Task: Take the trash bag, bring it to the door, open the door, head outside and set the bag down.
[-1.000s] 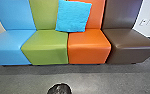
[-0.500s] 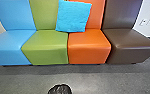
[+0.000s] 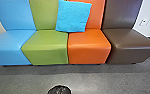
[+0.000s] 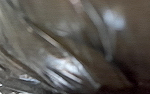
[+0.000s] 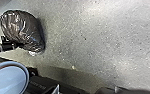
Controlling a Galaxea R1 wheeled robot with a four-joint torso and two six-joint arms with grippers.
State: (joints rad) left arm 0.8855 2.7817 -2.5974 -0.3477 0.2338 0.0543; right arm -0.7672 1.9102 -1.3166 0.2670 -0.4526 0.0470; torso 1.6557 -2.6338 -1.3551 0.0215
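Black and glossy, the trash bag (image 3: pixel 59 90) pokes up at the bottom edge of the head view, in front of the seats. Its creased, shiny plastic, the trash bag (image 4: pixel 66 62), is very close to the camera in the left wrist view. In the right wrist view the whole rounded trash bag (image 5: pixel 22 28) can be seen above the grey floor, at the end of the left arm. There my left gripper (image 5: pixel 18 45) is shut on the side of the bag. Whether the bag touches the floor I cannot tell.
A row of seats stands ahead: light blue (image 3: pixel 13 45), green (image 3: pixel 48 47), orange (image 3: pixel 88 46) and brown (image 3: pixel 131 45). A bright blue cushion (image 3: pixel 73 16) leans on the green and orange backs. Grey floor (image 3: pixel 103 77) lies in front of them.
The bag's top has sunk slightly in the head view, while the seats and the cushion have stayed where they were.
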